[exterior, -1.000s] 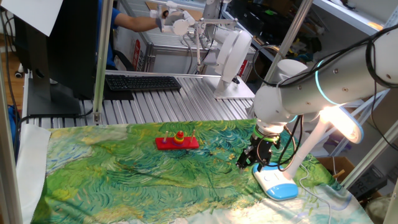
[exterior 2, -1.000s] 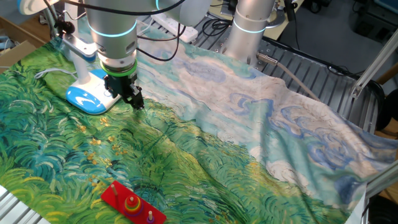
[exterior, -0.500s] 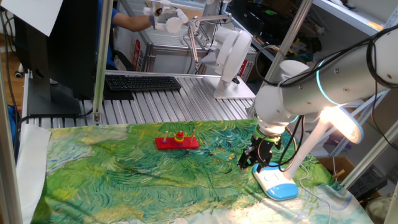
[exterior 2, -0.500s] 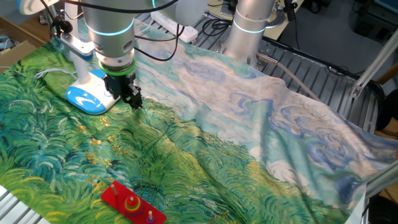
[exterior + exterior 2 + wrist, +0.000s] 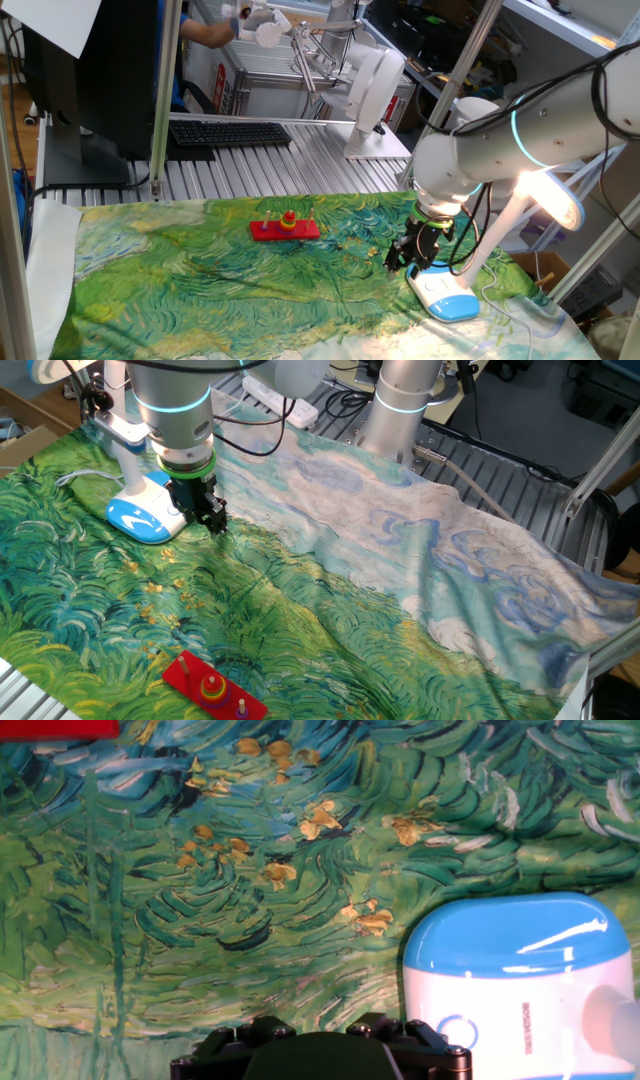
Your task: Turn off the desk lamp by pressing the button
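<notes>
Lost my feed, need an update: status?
Gripper low beside the desk lamp base, off the button. Lamp lit. Red toy well clear.

Cloth: green and blue painted swirls, draped over the desk.
Red toy: flat red base with small pegs and rings, lying on the cloth.
Keyboard: black, behind the cloth.
White fan: upright, near the keyboard.

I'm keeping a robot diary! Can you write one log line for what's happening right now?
phase: approaching | claw: beside desk lamp base, over painted cloth | button: not pressed yet | lamp: lit | red ring toy: untouched
</notes>
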Controlling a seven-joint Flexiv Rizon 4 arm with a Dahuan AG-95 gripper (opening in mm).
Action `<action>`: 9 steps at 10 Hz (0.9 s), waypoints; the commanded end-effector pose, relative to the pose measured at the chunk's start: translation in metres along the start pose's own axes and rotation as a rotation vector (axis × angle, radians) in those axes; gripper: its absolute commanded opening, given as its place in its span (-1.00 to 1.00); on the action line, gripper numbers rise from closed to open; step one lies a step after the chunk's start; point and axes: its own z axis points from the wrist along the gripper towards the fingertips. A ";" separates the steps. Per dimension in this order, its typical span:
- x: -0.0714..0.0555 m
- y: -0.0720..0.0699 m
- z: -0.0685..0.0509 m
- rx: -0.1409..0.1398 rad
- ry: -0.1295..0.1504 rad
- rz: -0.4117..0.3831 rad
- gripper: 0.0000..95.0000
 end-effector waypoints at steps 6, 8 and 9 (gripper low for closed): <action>-0.003 0.001 0.002 -0.005 -0.012 -0.109 0.20; -0.003 0.001 0.002 0.011 -0.009 -0.093 0.20; -0.003 0.001 0.002 0.032 -0.012 -0.088 0.20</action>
